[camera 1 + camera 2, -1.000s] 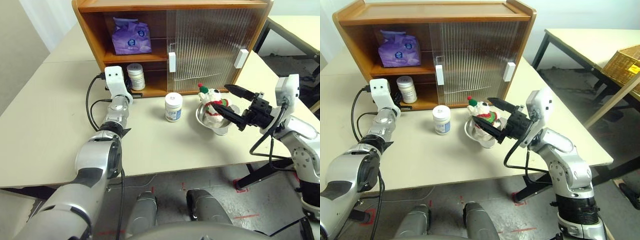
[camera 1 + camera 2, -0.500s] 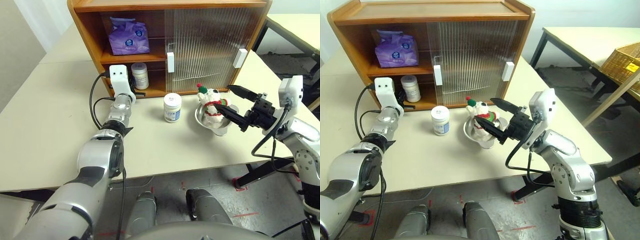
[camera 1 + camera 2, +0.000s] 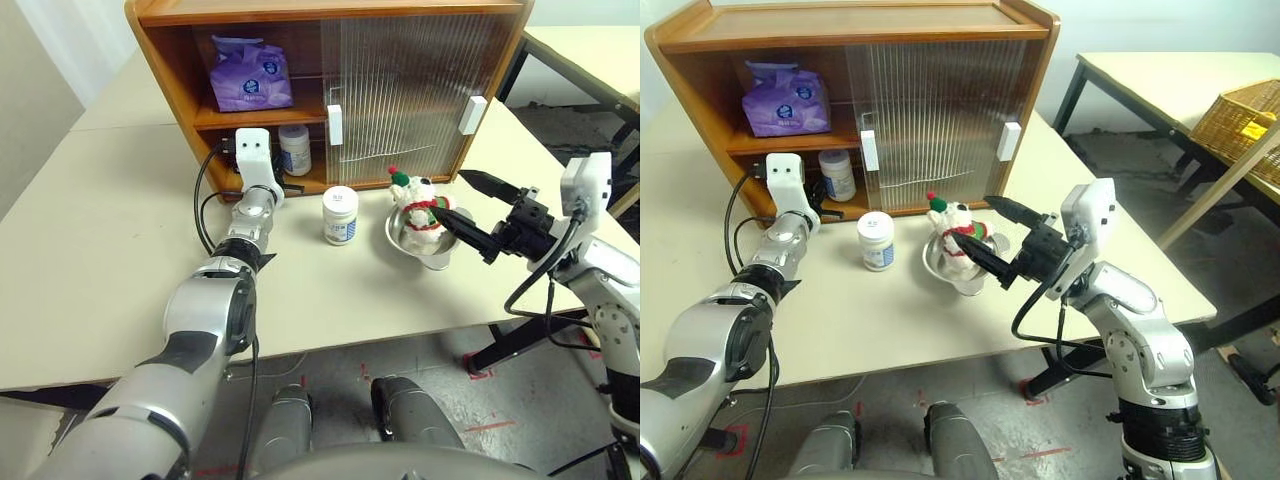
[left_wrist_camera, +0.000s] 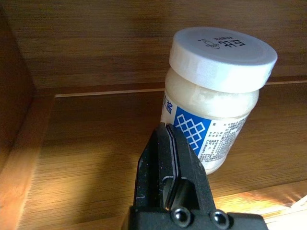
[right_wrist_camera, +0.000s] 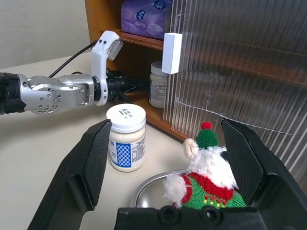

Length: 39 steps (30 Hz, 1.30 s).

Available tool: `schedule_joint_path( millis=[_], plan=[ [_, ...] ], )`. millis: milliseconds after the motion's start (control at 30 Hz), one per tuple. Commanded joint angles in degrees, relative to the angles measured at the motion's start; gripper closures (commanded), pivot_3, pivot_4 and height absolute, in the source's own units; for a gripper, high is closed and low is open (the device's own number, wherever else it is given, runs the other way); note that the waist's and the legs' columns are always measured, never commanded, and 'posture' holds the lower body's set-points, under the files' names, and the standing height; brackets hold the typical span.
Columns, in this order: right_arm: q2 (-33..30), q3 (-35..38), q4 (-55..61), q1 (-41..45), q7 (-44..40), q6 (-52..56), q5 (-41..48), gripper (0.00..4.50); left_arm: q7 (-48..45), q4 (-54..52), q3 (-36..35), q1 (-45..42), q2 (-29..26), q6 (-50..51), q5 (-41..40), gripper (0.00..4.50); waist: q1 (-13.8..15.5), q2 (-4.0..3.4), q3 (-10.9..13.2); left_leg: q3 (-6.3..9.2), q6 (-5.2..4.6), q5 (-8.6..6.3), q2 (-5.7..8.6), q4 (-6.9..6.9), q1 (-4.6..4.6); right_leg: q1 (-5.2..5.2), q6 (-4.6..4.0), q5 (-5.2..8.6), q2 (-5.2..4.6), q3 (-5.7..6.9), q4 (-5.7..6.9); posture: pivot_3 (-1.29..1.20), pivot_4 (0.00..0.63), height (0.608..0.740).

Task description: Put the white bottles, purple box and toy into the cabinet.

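One white bottle (image 3: 294, 150) stands on the lower shelf of the cabinet (image 3: 330, 10), close to the ribbed door. My left gripper (image 4: 166, 126) is shut, reaching level into that shelf with its tips against the bottle's label. The second white bottle (image 3: 340, 215) stands on the table in front of the cabinet. The purple box (image 3: 250, 75) lies on the upper shelf. The toy (image 3: 418, 205) sits in a steel bowl (image 3: 392, 232). My right gripper (image 3: 450, 195) is open just right of the toy, with nothing held.
The sliding doors (image 3: 400, 90) cover the cabinet's right part and leave the left part open. A cable loops on the table beside my left wrist. Another table and a wicker basket (image 3: 1240, 120) stand at the right. The table's front edge is near.
My shut left gripper moved right along the lower shelf, and the bottle there slid right with it, toward the door. The camera view shifted slightly. The right gripper stayed put.
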State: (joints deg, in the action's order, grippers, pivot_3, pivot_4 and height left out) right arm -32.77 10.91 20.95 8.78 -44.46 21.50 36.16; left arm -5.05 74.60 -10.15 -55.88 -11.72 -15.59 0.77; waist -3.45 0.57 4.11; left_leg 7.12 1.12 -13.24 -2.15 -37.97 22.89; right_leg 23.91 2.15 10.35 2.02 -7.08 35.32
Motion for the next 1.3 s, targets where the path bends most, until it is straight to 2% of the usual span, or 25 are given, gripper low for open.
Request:
schedule_joint_path(
  millis=[33, 500, 767, 933, 1033, 1167, 1300],
  plan=[
    [-0.57, 1.19, 0.77, -0.74, -0.13, 0.08, 0.67, 0.0, -0.4, 1.37, 0.33, -0.7, 0.54, 0.74, 0.73, 4.45, -0.14, 0.0, 0.0, 0.0, -0.01, 0.0, 0.0, -0.01, 0.0, -0.01, 0.0, 0.0, 0.0, 0.0, 0.0, -0.18, 0.048, 0.74],
    [-0.03, 0.16, -0.68, 0.22, -1.09, -0.61, 0.15, 0.0, -6.02, -0.74, -2.3, 1.63, -2.49, -2.92, -2.59, 4.45, -0.44, -0.05, -0.04, 0.0, -0.12, 0.06, 0.0, -0.08, -0.03, -0.05, 0.06, -0.05, 0.0, 0.0, 0.07, -0.13, 0.05, 0.74],
    [0.33, -0.98, -3.53, 2.6, -3.11, -1.24, -0.51, 0.0, -15.68, -4.6, -2.14, 5.04, -5.13, -5.04, -4.26, 4.45, 0.06, -0.07, -0.06, 0.0, -0.18, 0.09, 0.01, -0.11, -0.04, -0.12, 0.06, -0.06, 0.01, 0.03, 0.1, -0.09, 0.053, 0.74],
    [0.42, -1.47, -4.66, 3.53, -4.0, -1.6, -0.79, 0.0, -27.55, -8.13, -2.68, 8.16, -7.16, -4.93, -7.31, 4.45, 0.28, -0.1, -0.08, 0.0, -0.18, 0.1, 0.01, -0.13, -0.07, -0.13, 0.04, -0.07, 0.01, 0.03, 0.21, -0.08, 0.052, 0.74],
    [0.49, -1.68, -5.05, 3.95, -4.22, -1.62, -0.93, 0.0, -38.98, -10.65, -2.95, 9.84, -8.43, -3.39, -10.76, 3.86, 0.55, -0.09, -0.08, 0.01, -0.18, 0.11, 0.0, -0.17, -0.09, -0.13, 0.03, -0.08, 0.02, 0.03, 0.31, -0.08, 0.054, 0.74],
    [0.5, -1.73, -4.98, 4.46, -4.14, -1.22, -0.83, 0.0, -50.91, -13.27, -2.1, 12.1, -10.43, -3.38, -13.17, 2.49, 0.8, -0.11, -0.09, 0.03, -0.19, 0.12, 0.0, -0.22, -0.12, -0.13, 0.0, -0.09, 0.01, 0.03, 0.46, -0.07, 0.056, 0.74],
    [0.46, -1.69, -4.62, 4.55, -3.94, -0.89, -0.7, 0.0, -55.28, -13.92, -1.23, 13.27, -11.91, -4.24, -12.79, 1.09, 0.92, -0.12, -0.1, 0.08, -0.2, 0.12, -0.02, -0.31, -0.18, -0.13, 0.0, -0.09, 0.01, 0.03, 0.64, -0.07, 0.059, 0.74]
  ],
)
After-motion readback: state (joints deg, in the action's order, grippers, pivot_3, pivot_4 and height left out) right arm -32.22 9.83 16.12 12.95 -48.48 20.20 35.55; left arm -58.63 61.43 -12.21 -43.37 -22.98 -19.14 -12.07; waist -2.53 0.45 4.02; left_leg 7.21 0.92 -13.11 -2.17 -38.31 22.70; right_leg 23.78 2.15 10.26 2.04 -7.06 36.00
